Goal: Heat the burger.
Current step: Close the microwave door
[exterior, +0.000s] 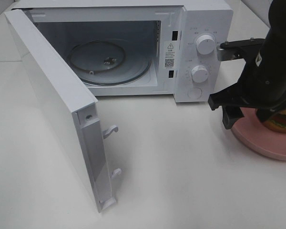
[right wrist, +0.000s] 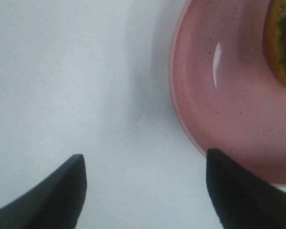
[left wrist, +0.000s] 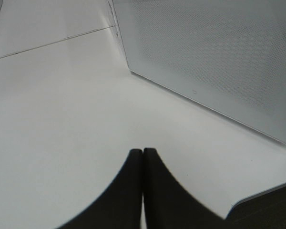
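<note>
Pink plate [right wrist: 219, 109] (white microwave [exterior: 200, 28])

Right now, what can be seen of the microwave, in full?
The microwave is a white countertop unit on the white table. Its door is swung wide open toward the camera, with two hooked latches on its free edge. Inside, a round glass turntable lies flat in the empty cavity. The control panel carries two round knobs above a round button. Nothing grips it.

My desk [exterior: 181, 167] is white and smooth. A white microwave [exterior: 200, 28] sits on it at the back, with its door [exterior: 57, 105] swung wide open. A pink plate [exterior: 264, 138] sits on it at my right side.
</note>
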Robot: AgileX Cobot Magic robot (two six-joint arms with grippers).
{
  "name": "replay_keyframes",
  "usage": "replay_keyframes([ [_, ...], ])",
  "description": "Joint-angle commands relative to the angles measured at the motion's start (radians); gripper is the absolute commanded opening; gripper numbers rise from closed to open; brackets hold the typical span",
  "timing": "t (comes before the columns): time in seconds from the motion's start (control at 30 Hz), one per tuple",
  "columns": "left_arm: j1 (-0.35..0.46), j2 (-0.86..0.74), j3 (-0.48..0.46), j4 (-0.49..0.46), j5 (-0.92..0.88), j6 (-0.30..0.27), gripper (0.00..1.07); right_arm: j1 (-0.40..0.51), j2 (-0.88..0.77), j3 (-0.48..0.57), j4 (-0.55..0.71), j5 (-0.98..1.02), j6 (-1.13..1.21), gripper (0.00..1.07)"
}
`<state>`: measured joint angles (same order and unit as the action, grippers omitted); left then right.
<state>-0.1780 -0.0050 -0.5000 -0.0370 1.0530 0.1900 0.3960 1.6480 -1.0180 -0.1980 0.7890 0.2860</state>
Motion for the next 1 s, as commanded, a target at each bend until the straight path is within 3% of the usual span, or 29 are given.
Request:
replay_keyframes([
  [0.03,0.004,-0.021,0.003,-0.006,-0.012,-0.006,0.0,-0.054,-0.007,-0.049,0.063,0.092,-0.052,0.69],
  [0.2,0.004,-0.021,0.003,-0.006,-0.012,-0.006,0.0,-0.139,-0.025,-0.062,0.15,0.151,-0.113,0.69],
  [0.23,0.004,-0.021,0.003,-0.006,-0.012,-0.006,0.0,-0.196,-0.065,-0.062,0.171,0.187,-0.143,0.69],
  [0.43,0.004,-0.021,0.003,-0.006,-0.012,-0.006,0.0,-0.276,-0.155,-0.062,0.171,0.23,-0.155,0.69],
  [0.83,0.004,-0.021,0.003,-0.006,-0.012,-0.006,0.0,-0.292,-0.429,-0.049,0.096,0.381,-0.161,0.69],
  [1.0,0.004,-0.021,0.003,-0.006,-0.012,-0.006,0.0,-0.292,-0.632,0.053,0.096,0.382,-0.161,0.69],
])
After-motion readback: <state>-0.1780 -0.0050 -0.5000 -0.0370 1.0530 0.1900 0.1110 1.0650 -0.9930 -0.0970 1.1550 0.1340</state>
